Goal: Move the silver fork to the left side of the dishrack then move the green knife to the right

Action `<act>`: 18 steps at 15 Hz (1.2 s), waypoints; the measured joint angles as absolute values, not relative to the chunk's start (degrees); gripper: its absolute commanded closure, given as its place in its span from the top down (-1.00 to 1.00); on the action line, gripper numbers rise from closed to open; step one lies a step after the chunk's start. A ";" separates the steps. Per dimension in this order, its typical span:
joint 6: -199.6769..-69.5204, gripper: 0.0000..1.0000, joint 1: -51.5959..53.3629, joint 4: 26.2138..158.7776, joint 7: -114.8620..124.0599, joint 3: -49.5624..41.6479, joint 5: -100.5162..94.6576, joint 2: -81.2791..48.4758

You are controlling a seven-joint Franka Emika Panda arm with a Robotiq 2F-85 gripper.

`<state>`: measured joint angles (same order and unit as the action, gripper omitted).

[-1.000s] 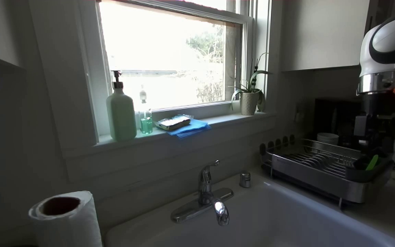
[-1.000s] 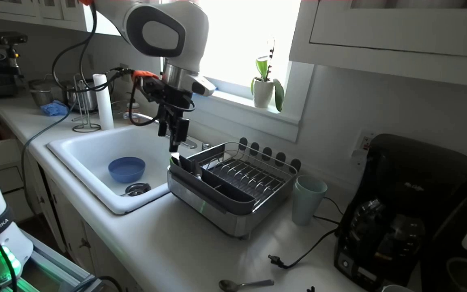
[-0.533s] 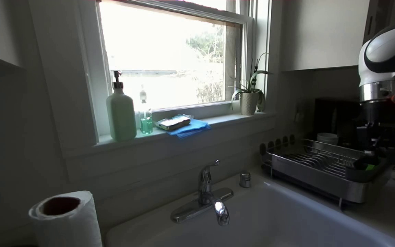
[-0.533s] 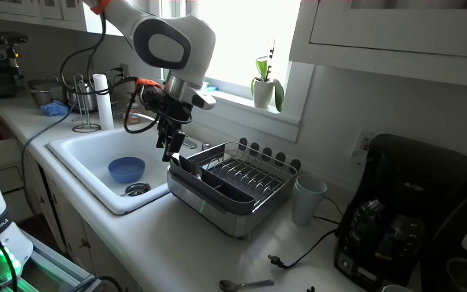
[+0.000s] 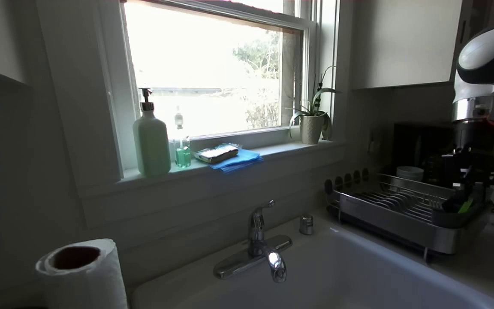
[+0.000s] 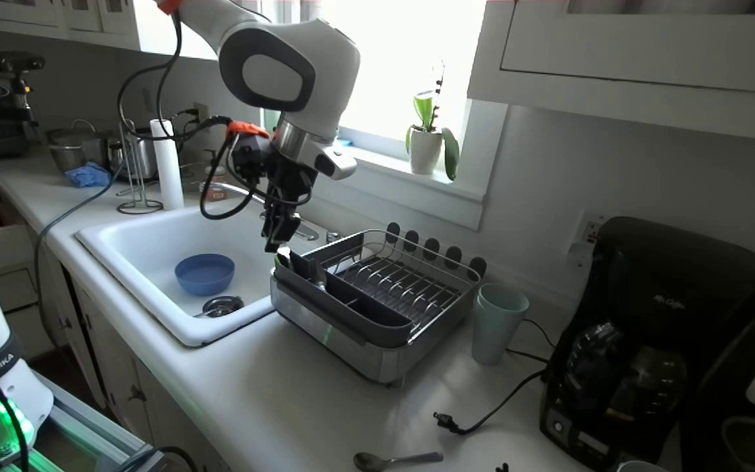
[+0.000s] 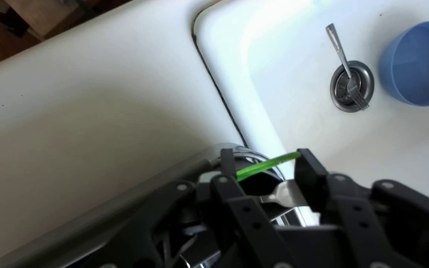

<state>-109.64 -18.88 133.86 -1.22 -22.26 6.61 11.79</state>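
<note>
gripper [image 7: 267,160]: jaws about half open and closing, above the dishrack [image 6: 351,351] at its end near the sink [image 6: 135,285]. green knife [image 7: 259,168]: tilted in the dishrack's dark utensil holder [image 6: 328,307]; in the wrist view it slants across the gap between the 2 jaws. contact with either jaw cannot be told. 1 silver utensil [image 7: 286,194], type unclear, stands just beside the knife in that holder.

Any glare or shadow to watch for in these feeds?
In both exterior views the window is mostly blown out; in an exterior view the claw shows dark on dark; in the wrist view shadow dims part of the counter, but the green knife shows brightly.
</note>
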 measured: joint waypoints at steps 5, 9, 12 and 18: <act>-109.68 -1.00 -19.02 132.96 -1.22 -22.44 7.46 11.65; -109.72 -0.98 -19.37 132.34 -1.21 -22.53 7.62 11.59; -109.61 -0.98 -19.46 132.23 -1.21 -22.69 7.66 11.52; -103.73 -0.98 -20.36 128.56 -1.22 -23.57 7.66 11.42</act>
